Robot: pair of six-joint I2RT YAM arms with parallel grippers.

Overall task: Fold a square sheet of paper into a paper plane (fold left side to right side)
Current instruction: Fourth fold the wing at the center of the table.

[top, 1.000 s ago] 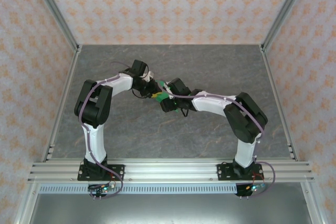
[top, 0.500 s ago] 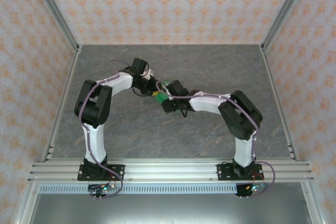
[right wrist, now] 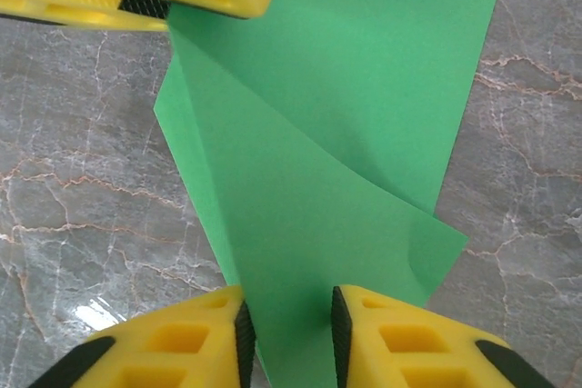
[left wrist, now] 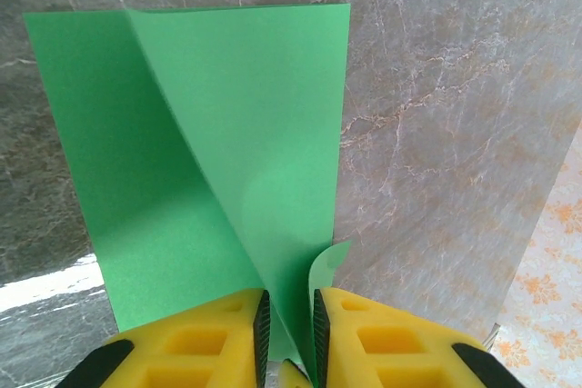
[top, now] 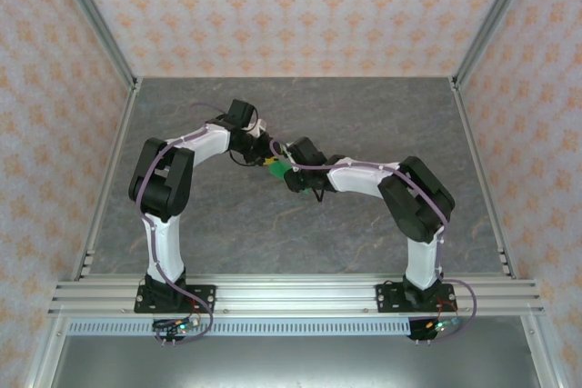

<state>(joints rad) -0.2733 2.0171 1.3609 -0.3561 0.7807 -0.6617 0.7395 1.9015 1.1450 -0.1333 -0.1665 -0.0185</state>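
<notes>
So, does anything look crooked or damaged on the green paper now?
Yes. The green paper is folded askew: its top layer runs along a slanted edge, not matching the sheet's sides. A small corner curls up beside the left claw. It may be only mid-fold.

**Bright Green on Veined Grey**

The square sheet of paper is plain bright green with no pattern, darker where shadow falls across it. The counter is grey and marbled with thin pale veins. The left claw and right claw are yellow with black inner pads. The arms are white and black, with purple cables. The walls are cream with a repeating orange floral motif. The frame rails are silver.
</notes>
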